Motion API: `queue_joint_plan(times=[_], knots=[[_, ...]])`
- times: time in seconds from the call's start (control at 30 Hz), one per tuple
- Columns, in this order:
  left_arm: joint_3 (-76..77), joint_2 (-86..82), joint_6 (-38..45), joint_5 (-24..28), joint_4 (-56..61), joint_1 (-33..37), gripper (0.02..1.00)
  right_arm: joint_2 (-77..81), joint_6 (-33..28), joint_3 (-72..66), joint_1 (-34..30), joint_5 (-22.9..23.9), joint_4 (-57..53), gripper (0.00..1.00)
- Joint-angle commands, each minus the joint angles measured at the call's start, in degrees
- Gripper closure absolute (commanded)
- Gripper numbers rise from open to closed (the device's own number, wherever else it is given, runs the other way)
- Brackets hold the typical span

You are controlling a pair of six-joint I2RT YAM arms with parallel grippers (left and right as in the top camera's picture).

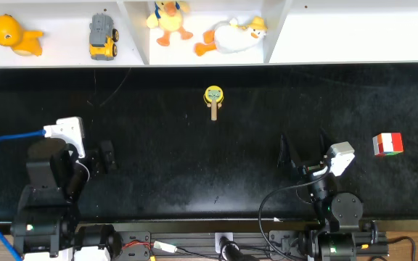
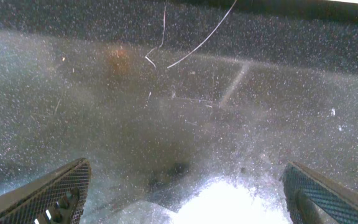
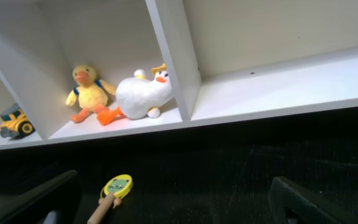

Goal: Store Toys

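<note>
Rattle (image 1: 214, 100), yellow head on a wood handle, lies on desk (image 1: 194, 174) near the shelf (image 1: 339, 43), approx mid-width, w/ handle pointing away from shelf toward the arms. Cube (image 1: 387, 144), red/white/green, sits on desk at far right, well apart from rattle.

On shelf:
- Left compartment: orange duck (image 1: 14, 35) + truck (image 1: 102, 36).
- Middle compartment: yellow duck (image 1: 169, 20) + white goose (image 1: 232, 35). Goose lies on its side just beside the duck.

Left fingers (image 1: 107, 154) are over bare desk at left, well apart from both loose toys. They're spread wide, holding nothing; left wrist view has one finger (image 2: 55, 193) at each side w/ only desk btwn.

Right fingers (image 1: 284, 152) are right of centre and face the shelf. Also spread wide (image 3: 48, 199), nothing btwn them. Rattle (image 3: 114, 191) lies ahead of them, nearer the arm's left finger; cube is off to the arm's right.
</note>
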Motion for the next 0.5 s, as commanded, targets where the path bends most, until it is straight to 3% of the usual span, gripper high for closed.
queue_joint_plan(times=[0.03, 0.33, 0.5], knots=[[-0.7, 0.3, -1.5, -0.7, -0.1, -0.1, 0.02, -0.5, 0.4, -0.8, 0.5, 0.2, 0.3, 0.007], [-3.1, -2.0, -1.5, 0.5, 1.7, -0.2, 0.023, -0.5, 0.4, -0.8, 0.5, 0.2, 0.4, 0.005], [-15.3, -13.4, -1.7, 3.8, 17.3, 0.6, 0.02, -0.5, 0.4, -0.8, 0.5, 0.2, 0.3, 0.005]])
